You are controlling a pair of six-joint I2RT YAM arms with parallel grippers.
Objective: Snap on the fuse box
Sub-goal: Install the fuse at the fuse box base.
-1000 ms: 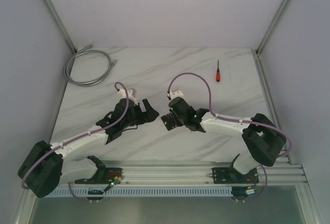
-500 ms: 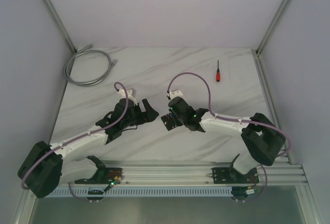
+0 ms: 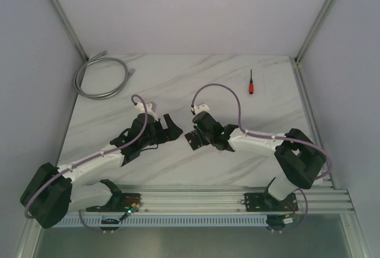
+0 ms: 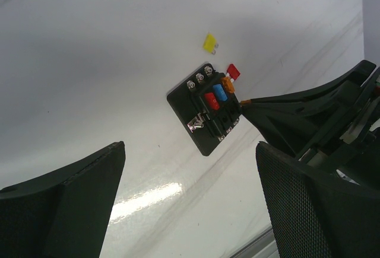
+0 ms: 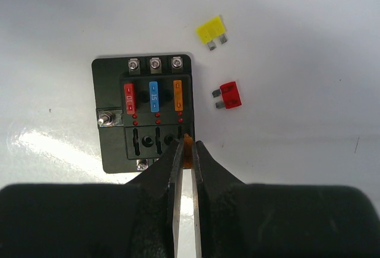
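A white marbled table [image 3: 178, 86] bears a black fuse box [image 5: 142, 112]. A yellow fuse [image 5: 212, 31] and red fuse [image 5: 229, 94] lie just beside it. A screwdriver [image 3: 251, 83] and coiled grey cable [image 3: 101, 77] lie well apart from it.

Bright, even light — glare streaks the table [image 4: 148, 194].

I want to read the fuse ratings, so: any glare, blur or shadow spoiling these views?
Right wrist view: fuse box sharp, numbers legible; glare on the table left of it; right tool, pinching an orange fuse, blurred. Left wrist view: fuse box crisp but small, left tool's fingers blurred, glare below. Top view: even light, box too small to read.
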